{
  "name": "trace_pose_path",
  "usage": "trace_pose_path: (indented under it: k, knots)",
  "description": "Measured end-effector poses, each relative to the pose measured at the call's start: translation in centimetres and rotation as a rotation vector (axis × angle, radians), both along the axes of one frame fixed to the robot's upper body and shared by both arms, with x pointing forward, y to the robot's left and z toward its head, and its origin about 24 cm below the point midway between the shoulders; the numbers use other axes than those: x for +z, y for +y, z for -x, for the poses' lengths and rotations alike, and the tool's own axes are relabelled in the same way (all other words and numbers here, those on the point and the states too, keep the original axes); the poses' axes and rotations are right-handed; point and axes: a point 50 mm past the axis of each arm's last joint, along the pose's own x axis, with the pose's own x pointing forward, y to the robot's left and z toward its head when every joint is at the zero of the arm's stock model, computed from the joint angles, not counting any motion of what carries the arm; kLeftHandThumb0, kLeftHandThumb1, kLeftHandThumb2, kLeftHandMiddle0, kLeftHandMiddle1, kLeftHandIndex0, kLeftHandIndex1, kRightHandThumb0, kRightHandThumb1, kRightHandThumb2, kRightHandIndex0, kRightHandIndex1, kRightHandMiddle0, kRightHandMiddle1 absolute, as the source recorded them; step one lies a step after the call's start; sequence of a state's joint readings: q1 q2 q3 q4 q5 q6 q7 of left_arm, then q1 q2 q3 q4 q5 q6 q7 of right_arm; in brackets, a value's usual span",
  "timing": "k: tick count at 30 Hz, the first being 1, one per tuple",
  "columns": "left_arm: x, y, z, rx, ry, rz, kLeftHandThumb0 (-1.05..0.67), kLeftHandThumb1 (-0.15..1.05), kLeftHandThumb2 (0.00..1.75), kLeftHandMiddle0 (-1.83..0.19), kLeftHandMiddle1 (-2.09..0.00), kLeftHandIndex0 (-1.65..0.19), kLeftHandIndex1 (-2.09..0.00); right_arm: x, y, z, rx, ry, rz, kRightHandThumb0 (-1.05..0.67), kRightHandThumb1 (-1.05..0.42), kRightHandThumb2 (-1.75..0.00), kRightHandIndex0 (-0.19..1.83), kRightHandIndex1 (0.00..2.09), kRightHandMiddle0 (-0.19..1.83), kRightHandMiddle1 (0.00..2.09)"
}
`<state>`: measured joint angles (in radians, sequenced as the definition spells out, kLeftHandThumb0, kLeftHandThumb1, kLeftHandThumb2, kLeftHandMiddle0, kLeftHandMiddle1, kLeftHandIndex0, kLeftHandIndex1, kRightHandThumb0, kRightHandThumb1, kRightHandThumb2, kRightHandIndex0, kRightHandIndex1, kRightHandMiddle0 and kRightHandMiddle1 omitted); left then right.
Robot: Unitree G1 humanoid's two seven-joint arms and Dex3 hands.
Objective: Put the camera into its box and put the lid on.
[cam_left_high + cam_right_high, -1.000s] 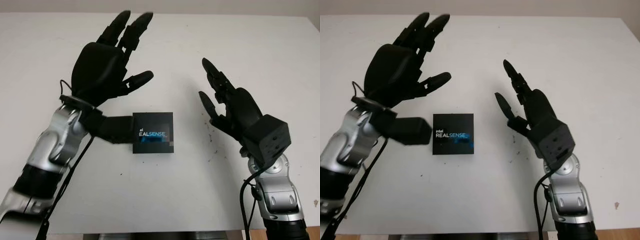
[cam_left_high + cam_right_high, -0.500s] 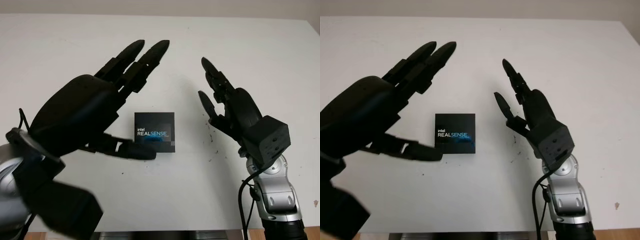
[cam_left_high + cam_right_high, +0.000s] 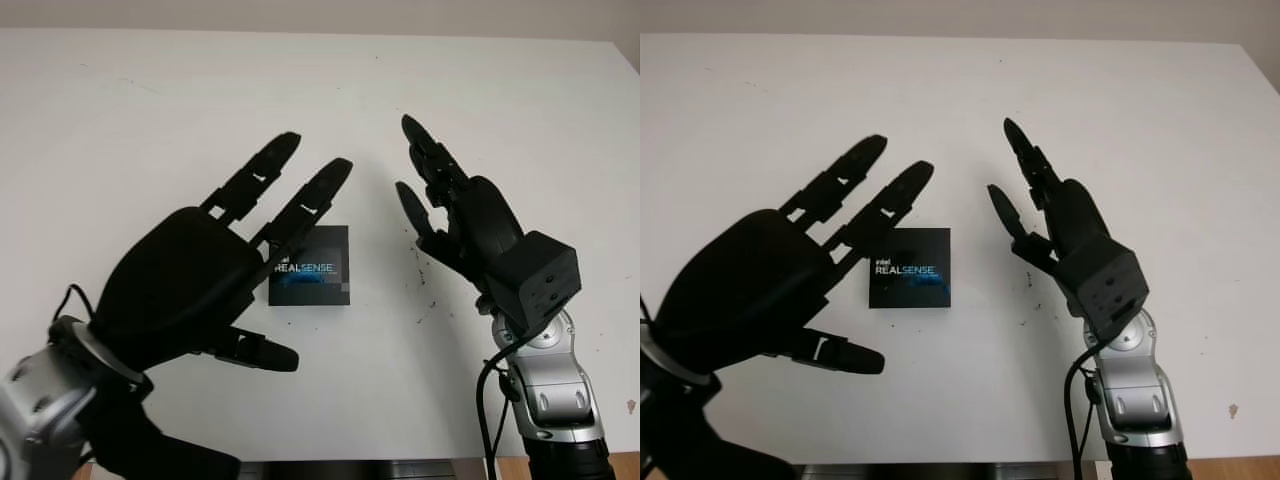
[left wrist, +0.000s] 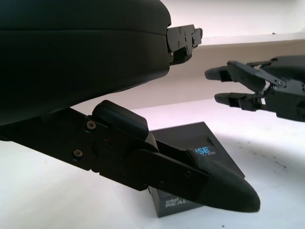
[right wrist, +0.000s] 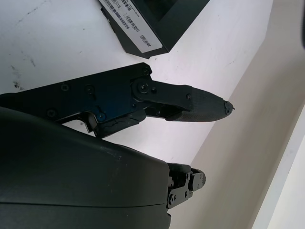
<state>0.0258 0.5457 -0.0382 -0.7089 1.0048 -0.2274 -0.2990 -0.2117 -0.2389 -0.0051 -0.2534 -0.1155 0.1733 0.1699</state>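
A black square box (image 3: 312,268) printed REALSENSE lies closed in the middle of the white table (image 3: 150,100), its printed lid facing up. My left hand (image 3: 250,260) hovers open above the table, near and to the left of the box, and its fingertips overlap the box's left edge in the head views. It holds nothing. My right hand (image 3: 440,195) is raised open to the right of the box, palm turned toward it and apart from it. The box (image 4: 190,138) lies behind the left thumb (image 4: 200,181), and its barcode label (image 5: 128,24) faces the right hand.
A few dark specks (image 3: 422,290) mark the table just right of the box. The table's near edge (image 3: 380,462) runs along the bottom, close to both forearms. Bare white tabletop stretches far behind and to both sides.
My left hand came back from high at the far left toward me, and is now lower and nearer the box's left side. The box and the right hand have not moved.
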Motion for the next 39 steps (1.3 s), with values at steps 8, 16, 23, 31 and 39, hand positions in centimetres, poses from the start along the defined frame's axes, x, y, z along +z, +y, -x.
trace_pose_path:
  k: [8,16,23,31,39]
  knots:
    - [-2.2,-1.3,-0.8,0.042,0.050,0.096,-0.95,1.03,0.07,0.19,0.00,0.19,0.00,0.0,0.0,0.0,-0.006,0.000,0.009,-0.69,-1.05,-0.54,0.07,0.07,0.12,0.08]
    - [-2.7,-1.4,-1.0,0.057,0.114,0.098,-0.94,1.03,0.06,0.14,-0.05,0.16,-0.02,0.0,0.0,-0.1,-0.005,0.002,-0.005,-0.69,-1.05,-0.52,0.06,0.06,0.12,0.08]
    - [-2.8,-1.3,-1.3,0.100,0.135,0.089,-0.91,1.01,0.05,0.11,-0.06,0.15,-0.03,0.1,0.0,-0.1,-0.003,-0.003,-0.008,-0.69,-1.05,-0.53,0.07,0.06,0.12,0.08]
    - [-3.0,-1.4,-2.1,0.142,0.087,0.031,-0.84,0.99,0.05,0.07,-0.07,0.14,-0.04,0.2,0.0,-0.1,-0.003,-0.003,-0.007,-0.68,-1.05,-0.53,0.07,0.06,0.12,0.08]
    - [-3.6,-1.4,-2.8,0.168,0.073,0.019,-0.82,0.99,0.05,0.06,-0.07,0.14,-0.04,0.2,0.0,-0.1,0.000,-0.008,-0.009,-0.69,-1.05,-0.53,0.08,0.06,0.12,0.09]
